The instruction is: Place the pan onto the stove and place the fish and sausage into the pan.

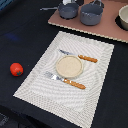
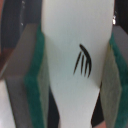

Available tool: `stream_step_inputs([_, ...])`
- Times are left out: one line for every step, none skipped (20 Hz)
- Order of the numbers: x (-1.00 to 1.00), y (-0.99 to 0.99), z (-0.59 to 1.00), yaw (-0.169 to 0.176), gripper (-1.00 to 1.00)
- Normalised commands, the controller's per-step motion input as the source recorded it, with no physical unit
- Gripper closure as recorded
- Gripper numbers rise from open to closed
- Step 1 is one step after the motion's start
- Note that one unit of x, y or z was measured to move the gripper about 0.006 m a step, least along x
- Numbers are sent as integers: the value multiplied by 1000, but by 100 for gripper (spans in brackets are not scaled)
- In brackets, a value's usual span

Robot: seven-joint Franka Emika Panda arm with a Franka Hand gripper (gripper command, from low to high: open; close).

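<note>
In the wrist view my gripper [image 2: 75, 70] is shut on the fish [image 2: 75, 45], a white elongated piece with a black fin mark, clamped between the green pads [image 2: 34, 85]. The grey-blue pan [image 1: 68, 10] sits on the pinkish-brown stove [image 1: 107, 29] at the back, its thin handle pointing to the exterior view's left. The red tomato [image 1: 16, 69] lies on the dark table at the exterior view's left, far from the pan. The gripper and the fish cannot be made out in the exterior view.
A larger grey pot [image 1: 91, 14] stands on the stove beside the pan. A round burner [image 1: 123, 18] is at the stove's right end. A pale woven placemat [image 1: 40, 85] holds a beige plate [image 1: 69, 66], a knife [image 1: 80, 57] and a fork [image 1: 66, 80].
</note>
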Motion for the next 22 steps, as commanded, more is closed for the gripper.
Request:
stream_step_inputs([0, 297, 57, 0, -100])
stream_step_inputs([0, 249, 311, 0, -100])
stream_step_inputs([-37, 157, 551, -33, -100])
stream_step_inputs([-63, 157, 654, -52, -100])
stream_step_inputs([-114, 149, 689, -57, -100])
stream_step_inputs([-129, 160, 760, -54, -100])
stream_step_inputs([-123, 94, 803, -58, -100])
stream_step_inputs([-106, 0, 834, -65, -100])
stream_step_inputs([-31, -283, 831, -75, -100])
stream_step_inputs([-29, -597, 829, -74, -100])
stream_step_inputs([0, -786, 726, -65, -100])
stream_step_inputs([0, -823, 666, -56, -100])
stream_step_inputs([0, -866, 586, -39, -100])
stream_step_inputs([0, -897, 503, -21, -100])
stream_step_inputs([0, -914, 414, -11, -100])
stream_step_inputs([0, -900, 297, -11, -100])
stream_step_inputs([-54, -903, 177, 0, -100])
stream_step_inputs([-63, -909, 143, 0, -100])
stream_step_inputs([-57, -891, 103, 0, -100])
stream_step_inputs([-57, -880, 80, 0, -100])
stream_step_inputs([-66, -877, 69, 0, -100])
stream_step_inputs([-74, -871, 57, 0, -100])
